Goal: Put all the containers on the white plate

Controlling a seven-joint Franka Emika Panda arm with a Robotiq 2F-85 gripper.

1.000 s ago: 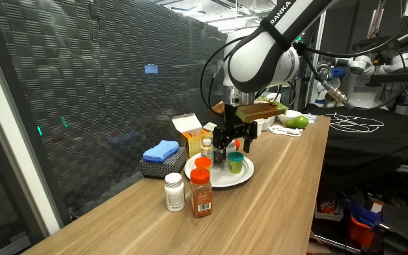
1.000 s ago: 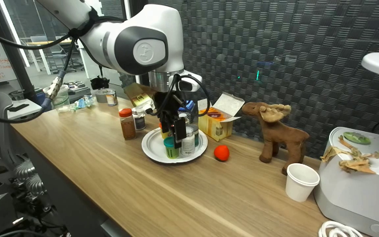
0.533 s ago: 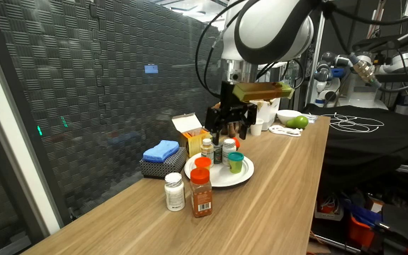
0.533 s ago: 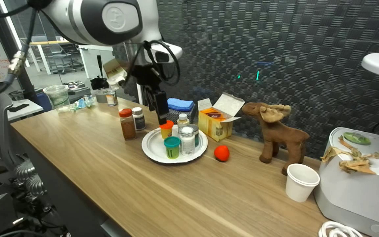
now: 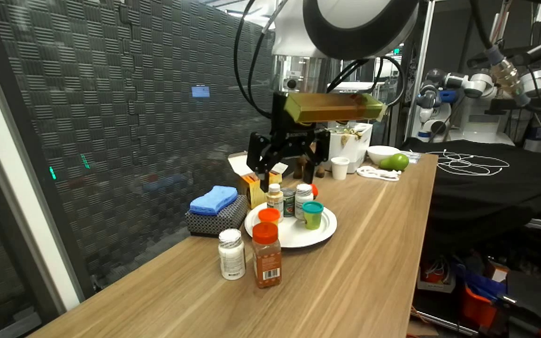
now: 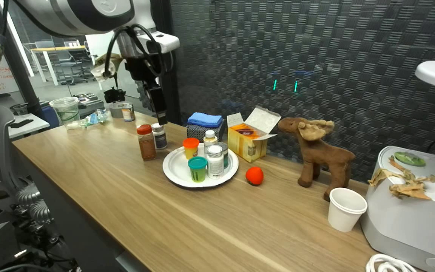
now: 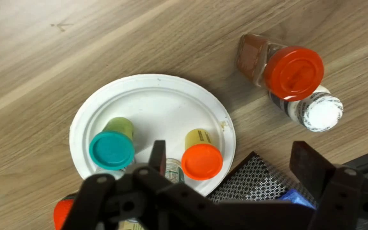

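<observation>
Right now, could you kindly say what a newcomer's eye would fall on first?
Probably the white plate on the wooden table, bearing five small containers, and the red-lidded jar beside it. Next, perhaps, the open gripper hanging above the table, and the brown plush moose standing near the yellow carton.

White ceiling lights (image 5: 257, 19) glare in an exterior view; the dark-grey block-patterned wall (image 5: 87, 94) shows green glints (image 5: 52, 172); in the wrist view pale sheen washes the light-brown wood-grain tabletop (image 7: 18, 19) at upper left; the round white bottle cap (image 7: 324, 113) is overexposed; soft shadow lies beside the green teal-lidded plastic tub (image 7: 120, 125).
</observation>
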